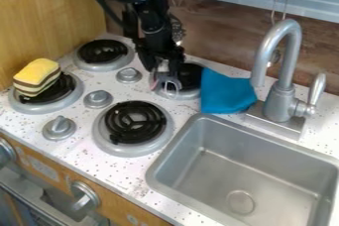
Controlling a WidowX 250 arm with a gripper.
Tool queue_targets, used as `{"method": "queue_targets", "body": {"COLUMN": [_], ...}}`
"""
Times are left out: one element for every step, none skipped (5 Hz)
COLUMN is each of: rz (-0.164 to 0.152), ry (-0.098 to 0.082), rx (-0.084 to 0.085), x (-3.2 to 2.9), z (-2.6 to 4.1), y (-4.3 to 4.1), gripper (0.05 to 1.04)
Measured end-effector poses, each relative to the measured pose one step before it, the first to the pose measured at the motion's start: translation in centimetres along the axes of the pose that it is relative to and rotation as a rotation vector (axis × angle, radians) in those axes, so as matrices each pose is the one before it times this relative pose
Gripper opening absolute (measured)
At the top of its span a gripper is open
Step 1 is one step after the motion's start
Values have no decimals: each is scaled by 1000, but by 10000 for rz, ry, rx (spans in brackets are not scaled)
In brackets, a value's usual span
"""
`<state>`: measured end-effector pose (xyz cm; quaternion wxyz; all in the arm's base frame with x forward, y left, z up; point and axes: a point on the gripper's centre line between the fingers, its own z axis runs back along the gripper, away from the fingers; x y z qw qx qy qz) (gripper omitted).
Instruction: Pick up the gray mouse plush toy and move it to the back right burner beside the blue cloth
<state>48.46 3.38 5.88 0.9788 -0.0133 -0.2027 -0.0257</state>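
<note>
Camera view. Arm enters from the top edge; the black gripper (163, 70) hangs over the burner nearest the back wall and the sink (192, 77). Small looped-wire whisk (173, 88) at the gripper's lower end, loops downward, over the same burner. Whether the gripper is open or closed on the whisk: cannot tell.

Blue cloth (225, 92) lies on the speckled white worktop (126, 169), just beside that burner, between it and the tap (281, 102). The tap is grey, with a curved spout and a side lever, behind the grey sink (265, 178). Round drain in the sink's floor.

Three further burners with black coils: one at the back left, one at the far left, one near the front edge. Yellow block with dark-striped sides (36, 77) rests on the far-left burner. Three grey knobs (98, 99) stand among the burners.
</note>
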Motion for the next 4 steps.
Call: {"method": "queue_targets", "body": {"rz": [-65, 50, 39, -411], "ry": [101, -209, -366, -291], "rx": [-186, -509, -102, 23], "x": [-432, -307, -362, -1837], "z": [-243, 1604, 3295, 3716], "y": [-311, -593, 496, 1128], "gripper": [1011, 1010, 1010, 1010]}}
